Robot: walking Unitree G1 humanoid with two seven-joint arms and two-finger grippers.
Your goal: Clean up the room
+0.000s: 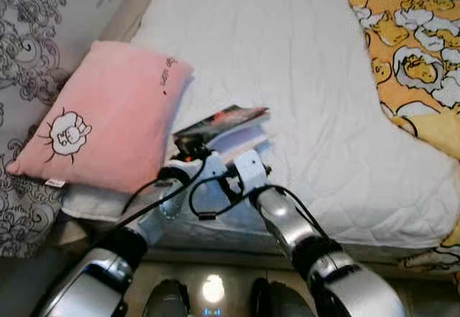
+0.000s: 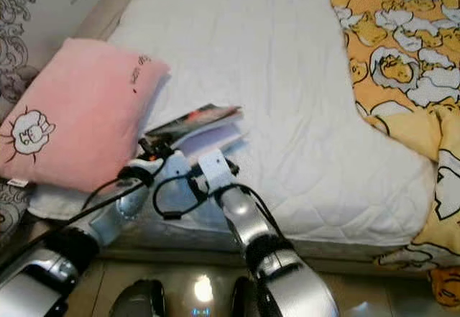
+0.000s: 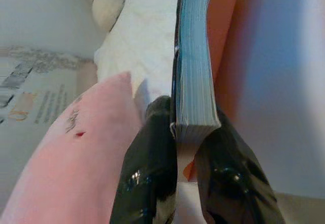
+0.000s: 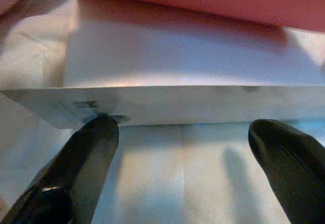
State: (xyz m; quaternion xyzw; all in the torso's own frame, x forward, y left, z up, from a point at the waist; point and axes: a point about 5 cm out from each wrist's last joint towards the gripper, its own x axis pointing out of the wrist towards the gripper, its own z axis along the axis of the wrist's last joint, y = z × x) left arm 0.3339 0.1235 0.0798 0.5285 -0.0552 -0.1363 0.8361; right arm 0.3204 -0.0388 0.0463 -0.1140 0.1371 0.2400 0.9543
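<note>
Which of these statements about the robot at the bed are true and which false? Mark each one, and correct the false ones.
1. The left gripper is shut on the book. True.
2. The right gripper is clamped on the pink pillow. False: its fingers are open, near the book's edge.
3. The pink pillow lies to the robot's left of the book. True.
4. The book lies on the floor. False: it is on the white mattress.
</note>
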